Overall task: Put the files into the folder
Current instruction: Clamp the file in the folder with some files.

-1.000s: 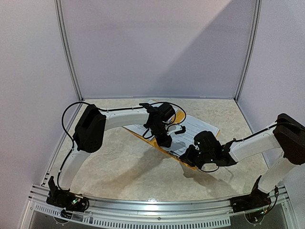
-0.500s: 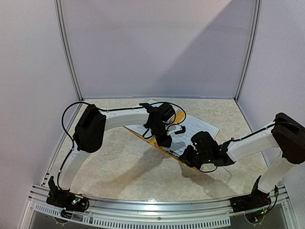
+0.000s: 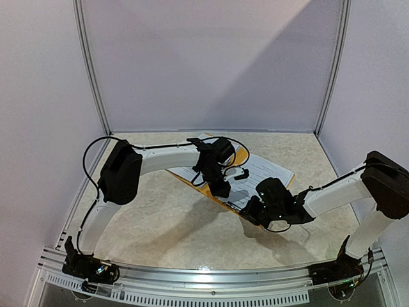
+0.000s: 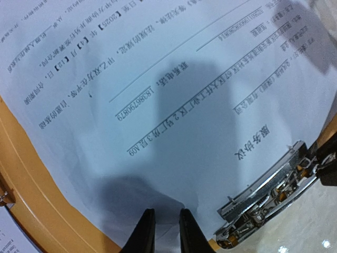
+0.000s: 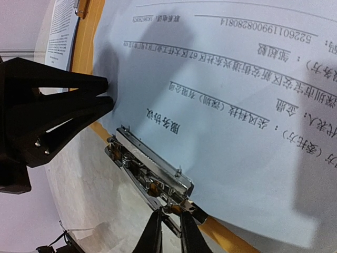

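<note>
The files (image 3: 263, 170), white sheets with black print, lie on the orange-yellow folder (image 3: 241, 155) in mid-table. Up close, the top sheet (image 4: 174, 105) covers the folder (image 4: 31, 179), and the metal clip (image 4: 268, 200) sits at the sheet's edge. My left gripper (image 4: 163, 224) has its jaws nearly together, tips pressed down on the sheet with nothing between them; it shows in the top view (image 3: 222, 188) too. My right gripper (image 5: 169, 216) is shut on the lever of the clip (image 5: 150, 163) at the folder's (image 5: 226, 234) near edge.
Another printed sheet (image 5: 63, 31) lies past the folder's far side. White walls with metal posts close in the beige table (image 3: 160, 224) on three sides. The left gripper (image 5: 109, 92) stands close to the clip's left end.
The right arm has crept slightly left toward the clip. The left arm and the sheets have not moved.
</note>
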`<state>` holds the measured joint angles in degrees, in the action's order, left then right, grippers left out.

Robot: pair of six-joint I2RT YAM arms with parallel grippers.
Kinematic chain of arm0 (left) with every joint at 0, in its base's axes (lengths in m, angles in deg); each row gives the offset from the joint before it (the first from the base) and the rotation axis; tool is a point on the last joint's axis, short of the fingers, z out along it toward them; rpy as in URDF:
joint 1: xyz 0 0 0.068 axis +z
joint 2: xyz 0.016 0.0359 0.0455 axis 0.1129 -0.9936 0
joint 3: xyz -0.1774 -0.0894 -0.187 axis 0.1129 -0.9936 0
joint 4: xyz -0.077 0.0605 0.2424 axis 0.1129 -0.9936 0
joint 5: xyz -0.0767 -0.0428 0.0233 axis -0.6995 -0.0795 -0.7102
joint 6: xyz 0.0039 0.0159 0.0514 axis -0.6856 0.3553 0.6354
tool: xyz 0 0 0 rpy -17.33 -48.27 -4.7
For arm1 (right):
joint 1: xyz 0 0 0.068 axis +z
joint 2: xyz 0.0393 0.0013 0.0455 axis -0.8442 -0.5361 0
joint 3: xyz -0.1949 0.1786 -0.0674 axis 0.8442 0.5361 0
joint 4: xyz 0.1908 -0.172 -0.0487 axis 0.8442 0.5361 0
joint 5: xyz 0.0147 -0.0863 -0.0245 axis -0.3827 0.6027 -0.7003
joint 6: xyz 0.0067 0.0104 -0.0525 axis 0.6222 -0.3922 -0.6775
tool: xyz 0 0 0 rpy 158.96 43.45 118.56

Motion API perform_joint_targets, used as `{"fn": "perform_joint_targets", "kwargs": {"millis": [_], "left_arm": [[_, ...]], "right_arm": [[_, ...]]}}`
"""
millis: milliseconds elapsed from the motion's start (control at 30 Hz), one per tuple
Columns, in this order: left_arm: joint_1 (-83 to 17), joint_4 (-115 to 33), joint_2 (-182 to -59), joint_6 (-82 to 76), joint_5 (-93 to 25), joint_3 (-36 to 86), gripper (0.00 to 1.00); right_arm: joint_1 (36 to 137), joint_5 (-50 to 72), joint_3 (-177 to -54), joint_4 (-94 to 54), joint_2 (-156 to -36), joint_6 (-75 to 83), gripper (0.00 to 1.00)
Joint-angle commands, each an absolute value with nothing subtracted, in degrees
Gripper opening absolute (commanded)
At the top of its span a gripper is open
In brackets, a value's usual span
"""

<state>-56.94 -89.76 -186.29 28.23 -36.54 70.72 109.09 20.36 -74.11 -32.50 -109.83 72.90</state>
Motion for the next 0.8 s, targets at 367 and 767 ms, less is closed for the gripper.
{"fn": "perform_joint_targets", "kwargs": {"millis": [367, 767], "left_arm": [[-58.4, -94.7, -187.8, 28.7, -38.6, 68.9, 0.19], [-58.4, -94.7, -187.7, 28.8, -38.7, 68.8, 0.19]], "right_arm": [[109.4, 20.4, -68.3, -8.1, -119.3, 73.3, 0.12], [109.8, 23.6, -71.8, 1.9, -115.3, 73.0, 0.03]]}}
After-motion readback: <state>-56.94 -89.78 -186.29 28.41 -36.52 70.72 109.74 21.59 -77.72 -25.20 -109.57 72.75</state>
